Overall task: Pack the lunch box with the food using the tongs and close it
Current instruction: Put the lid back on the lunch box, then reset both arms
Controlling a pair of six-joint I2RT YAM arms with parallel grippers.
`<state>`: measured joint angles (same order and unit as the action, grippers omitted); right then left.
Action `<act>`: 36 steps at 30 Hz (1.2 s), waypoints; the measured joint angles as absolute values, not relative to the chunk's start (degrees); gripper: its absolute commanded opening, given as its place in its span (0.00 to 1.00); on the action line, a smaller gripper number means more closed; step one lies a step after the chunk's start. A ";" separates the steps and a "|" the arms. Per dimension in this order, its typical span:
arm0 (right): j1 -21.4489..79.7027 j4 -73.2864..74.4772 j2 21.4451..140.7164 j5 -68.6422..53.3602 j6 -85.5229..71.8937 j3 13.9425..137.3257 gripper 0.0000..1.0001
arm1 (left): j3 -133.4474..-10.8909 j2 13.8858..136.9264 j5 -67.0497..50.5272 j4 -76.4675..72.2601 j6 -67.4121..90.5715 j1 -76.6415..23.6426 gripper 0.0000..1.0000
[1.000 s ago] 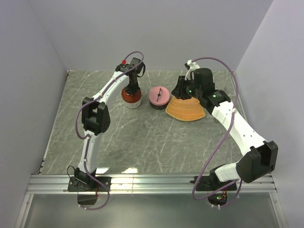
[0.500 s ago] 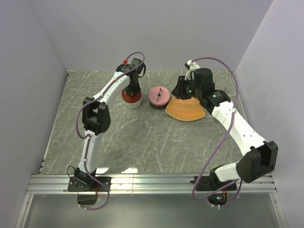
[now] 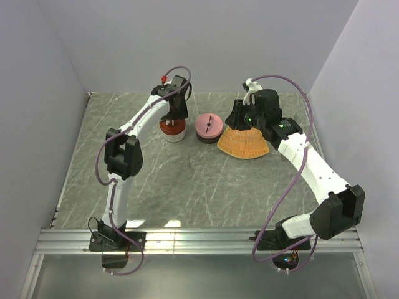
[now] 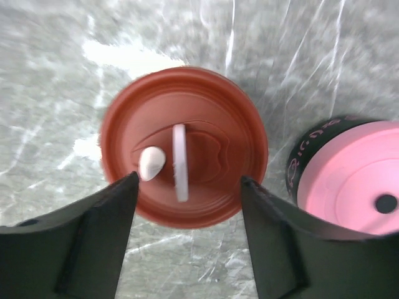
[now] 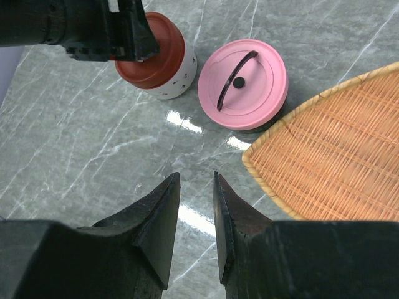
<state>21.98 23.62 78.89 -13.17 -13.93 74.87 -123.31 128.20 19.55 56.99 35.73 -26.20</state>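
Observation:
The lunch box shows as two round containers at the back of the table. One is white with a red-brown lid (image 3: 168, 128) (image 4: 212, 124) (image 5: 163, 50); the other is dark with a pink lid (image 3: 209, 125) (image 4: 355, 174) (image 5: 243, 84). Both lids are on. My left gripper (image 3: 176, 114) (image 4: 188, 180) hovers open just above the red-brown lid, its fingers astride the lid's white handle (image 4: 179, 163) and touching nothing. My right gripper (image 5: 195, 177) hangs over bare table beside the tray, jaws a narrow gap apart and empty. Food and tongs are out of view.
An orange woven tray (image 3: 244, 144) (image 5: 349, 156) lies right of the pink-lidded container, its far end under my right wrist; the part that shows holds nothing. A small white tab (image 4: 151, 163) sits on the red-brown lid. Grey walls close in the table's back and sides.
My left gripper has opened from shut above the red-brown lid and its wrist has risen slightly. The right arm has not moved.

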 measured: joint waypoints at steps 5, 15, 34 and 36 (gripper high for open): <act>21.98 23.62 78.89 -13.13 -13.76 74.87 0.36 | -119.22 121.16 23.20 52.97 35.03 -26.63 0.98; 20.16 23.92 78.67 -7.92 -12.16 74.87 0.37 | -100.40 92.95 27.38 36.58 34.11 -26.92 0.99; 8.47 25.80 72.40 2.68 -9.96 75.05 0.43 | -66.46 58.30 37.85 26.44 34.50 -25.36 0.99; 8.47 25.80 72.03 3.07 -9.91 75.07 0.44 | -67.09 58.43 39.07 27.00 34.50 -25.34 0.99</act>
<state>8.47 25.80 72.03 3.07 -9.91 75.07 -67.09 58.43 39.07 27.00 34.50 -25.34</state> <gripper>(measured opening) 0.428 0.995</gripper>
